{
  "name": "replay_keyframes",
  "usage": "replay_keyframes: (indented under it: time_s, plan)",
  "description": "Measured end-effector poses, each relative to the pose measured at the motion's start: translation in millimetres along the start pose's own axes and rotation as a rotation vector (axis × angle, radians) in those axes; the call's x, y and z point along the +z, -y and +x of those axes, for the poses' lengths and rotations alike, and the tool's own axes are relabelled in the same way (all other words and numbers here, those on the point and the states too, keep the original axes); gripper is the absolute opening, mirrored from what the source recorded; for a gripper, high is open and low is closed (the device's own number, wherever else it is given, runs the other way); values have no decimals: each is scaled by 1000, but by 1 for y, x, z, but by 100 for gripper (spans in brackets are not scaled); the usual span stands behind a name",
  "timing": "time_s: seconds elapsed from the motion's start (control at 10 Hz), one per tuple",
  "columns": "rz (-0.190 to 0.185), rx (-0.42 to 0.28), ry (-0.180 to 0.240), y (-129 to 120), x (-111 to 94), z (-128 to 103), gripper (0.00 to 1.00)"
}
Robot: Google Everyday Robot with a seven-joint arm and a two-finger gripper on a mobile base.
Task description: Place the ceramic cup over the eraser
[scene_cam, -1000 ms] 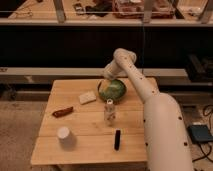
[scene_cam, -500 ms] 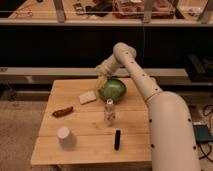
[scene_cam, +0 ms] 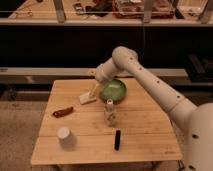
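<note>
Wooden table (scene_cam: 150, 125) spanned by white arm (scene_cam: 150, 82) at far side. Green bowl (scene_cam: 113, 91) set back centre. Gripper (scene_cam: 93, 91) held just left of bowl, over pale block (scene_cam: 86, 98), fingers spread, nothing gripped. Ceramic cup (scene_cam: 64, 136) stood upside down front left. Eraser (scene_cam: 117, 139) laid front centre, well apart from cup.

We see gripper (scene_cam: 93, 91), jaws spread, at pale block (scene_cam: 86, 98); bare tabletop (scene_cam: 91, 138) between ceramic cup (scene_cam: 64, 136) and eraser (scene_cam: 117, 139); bottle (scene_cam: 110, 113) just behind eraser.
</note>
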Motion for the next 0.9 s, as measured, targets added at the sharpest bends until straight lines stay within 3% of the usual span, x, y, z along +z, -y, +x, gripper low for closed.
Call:
replay_keyframes:
  time_s: [0.1, 0.5, 0.7, 0.9]
  plan:
    - [20, 4, -25, -47, 8, 19, 80]
    - [53, -12, -39, -152, 26, 35, 80]
    - [56, -16, -38, -171, 29, 36, 80]
    - [50, -17, -37, -172, 30, 34, 80]
